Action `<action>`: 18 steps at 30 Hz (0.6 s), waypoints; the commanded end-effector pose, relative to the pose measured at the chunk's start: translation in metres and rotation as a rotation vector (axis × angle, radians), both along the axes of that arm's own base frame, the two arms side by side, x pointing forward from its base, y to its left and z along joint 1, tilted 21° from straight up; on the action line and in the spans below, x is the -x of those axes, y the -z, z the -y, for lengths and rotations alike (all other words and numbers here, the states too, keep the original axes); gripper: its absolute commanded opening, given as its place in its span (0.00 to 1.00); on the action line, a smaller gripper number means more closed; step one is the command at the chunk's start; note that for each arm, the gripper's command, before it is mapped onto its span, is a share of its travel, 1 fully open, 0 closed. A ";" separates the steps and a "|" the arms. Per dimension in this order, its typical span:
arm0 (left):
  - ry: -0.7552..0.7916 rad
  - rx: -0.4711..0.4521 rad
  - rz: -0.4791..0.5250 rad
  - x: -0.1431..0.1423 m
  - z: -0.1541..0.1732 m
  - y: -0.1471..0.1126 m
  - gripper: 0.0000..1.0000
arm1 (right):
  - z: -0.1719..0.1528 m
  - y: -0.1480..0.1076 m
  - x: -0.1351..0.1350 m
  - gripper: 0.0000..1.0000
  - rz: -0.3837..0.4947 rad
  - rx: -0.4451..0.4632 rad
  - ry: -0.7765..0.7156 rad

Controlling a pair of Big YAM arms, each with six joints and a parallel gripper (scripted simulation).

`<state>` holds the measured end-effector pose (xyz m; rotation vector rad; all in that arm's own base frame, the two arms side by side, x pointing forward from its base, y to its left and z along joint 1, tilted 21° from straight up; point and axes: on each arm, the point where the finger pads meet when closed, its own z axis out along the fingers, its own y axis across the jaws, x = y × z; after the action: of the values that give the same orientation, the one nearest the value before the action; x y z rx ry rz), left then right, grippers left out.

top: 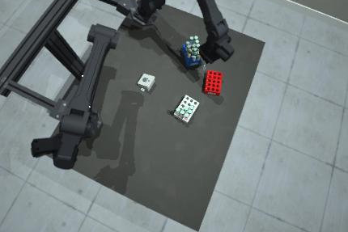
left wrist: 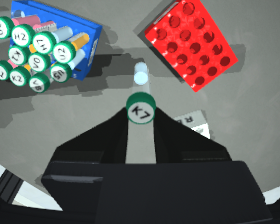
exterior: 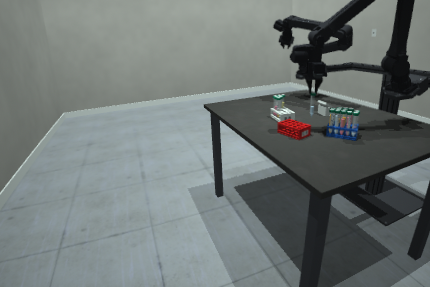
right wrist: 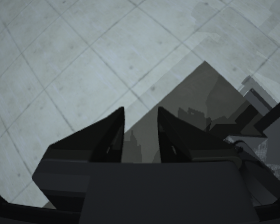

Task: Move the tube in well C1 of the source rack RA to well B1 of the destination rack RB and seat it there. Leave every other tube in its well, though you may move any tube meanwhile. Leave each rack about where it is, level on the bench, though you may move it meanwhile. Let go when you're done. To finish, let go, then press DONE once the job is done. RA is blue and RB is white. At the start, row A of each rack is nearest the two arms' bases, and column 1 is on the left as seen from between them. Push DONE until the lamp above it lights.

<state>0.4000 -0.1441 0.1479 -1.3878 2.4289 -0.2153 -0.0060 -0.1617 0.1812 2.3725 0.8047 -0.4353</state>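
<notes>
Left arm is reaching out over the dark surface (top: 162,164) (exterior: 300,143), its hand (exterior: 314,85) (left wrist: 141,111) pointing down and clamped on the K7 tube (exterior: 312,105) (left wrist: 141,107) just under the cap; right arm is folded off over the surface's far corner, its hand (right wrist: 141,109) partly apart with nothing in it. Tube has a green cap, clear body, pale bluish-white stuff at the bottom, and hangs about upright above the surface, between the blue rack (top: 193,63) (exterior: 344,133) (left wrist: 93,42) and the red rack (top: 213,83) (exterior: 294,129) (left wrist: 192,45), out of any well.
</notes>
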 end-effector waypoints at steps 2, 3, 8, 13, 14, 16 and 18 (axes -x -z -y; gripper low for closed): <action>0.009 0.005 0.020 -0.022 0.000 -0.017 0.00 | 0.002 -0.016 -0.001 0.30 0.008 0.033 0.000; 0.009 0.006 0.021 -0.024 -0.001 -0.017 0.00 | 0.002 -0.016 -0.001 0.30 0.008 0.033 0.000; 0.009 0.006 0.022 -0.032 -0.003 -0.019 0.00 | 0.002 -0.016 -0.001 0.30 0.008 0.033 0.000; 0.009 0.004 0.018 -0.036 -0.005 -0.017 0.00 | 0.002 -0.016 -0.001 0.30 0.008 0.033 0.000; 0.009 0.006 0.023 -0.039 -0.005 -0.020 0.00 | 0.002 -0.016 -0.001 0.30 0.008 0.033 0.000; 0.009 0.005 0.020 -0.041 -0.007 -0.020 0.00 | 0.002 -0.016 -0.001 0.30 0.008 0.033 0.000; 0.009 0.005 0.020 -0.045 -0.008 -0.021 0.00 | 0.002 -0.016 -0.001 0.30 0.008 0.033 0.000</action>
<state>0.4241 -0.1374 0.1567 -1.3742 2.4311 -0.2225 -0.0060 -0.1617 0.1812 2.3725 0.8047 -0.4353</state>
